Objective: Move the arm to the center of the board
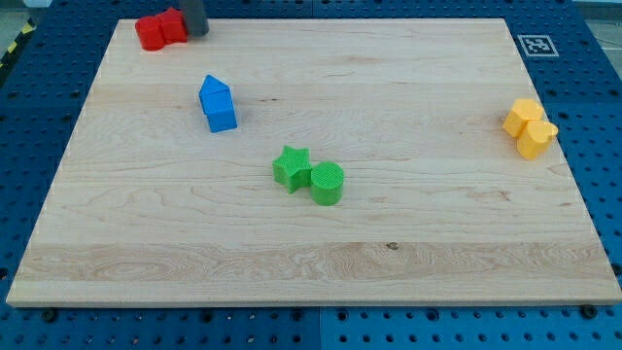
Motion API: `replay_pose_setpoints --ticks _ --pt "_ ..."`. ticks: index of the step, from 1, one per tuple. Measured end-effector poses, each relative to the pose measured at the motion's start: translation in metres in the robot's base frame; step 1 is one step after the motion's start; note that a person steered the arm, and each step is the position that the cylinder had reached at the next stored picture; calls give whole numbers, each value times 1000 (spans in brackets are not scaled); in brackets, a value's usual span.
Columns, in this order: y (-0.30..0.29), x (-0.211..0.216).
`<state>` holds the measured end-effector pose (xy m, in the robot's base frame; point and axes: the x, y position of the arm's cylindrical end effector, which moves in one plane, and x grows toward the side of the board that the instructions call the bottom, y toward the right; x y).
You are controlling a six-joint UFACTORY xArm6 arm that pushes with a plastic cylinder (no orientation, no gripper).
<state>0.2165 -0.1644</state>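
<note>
Task barely started. Tool is plain rod, no jaws, grasps nothing; sits at board top-left edge, touching red block. Board middle, just above green star and green cylinder, far away. Whole trip left.

Red block, blue block, green star, green cylinder, yellow block, pale wooden board.
</note>
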Motion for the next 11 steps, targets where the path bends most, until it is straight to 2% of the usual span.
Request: replay_pose_setpoints --ticks 2,4,6,9,11 --pt "35 20" --pt "54 79" --pt "125 109" --pt "147 179" --pt "190 207"
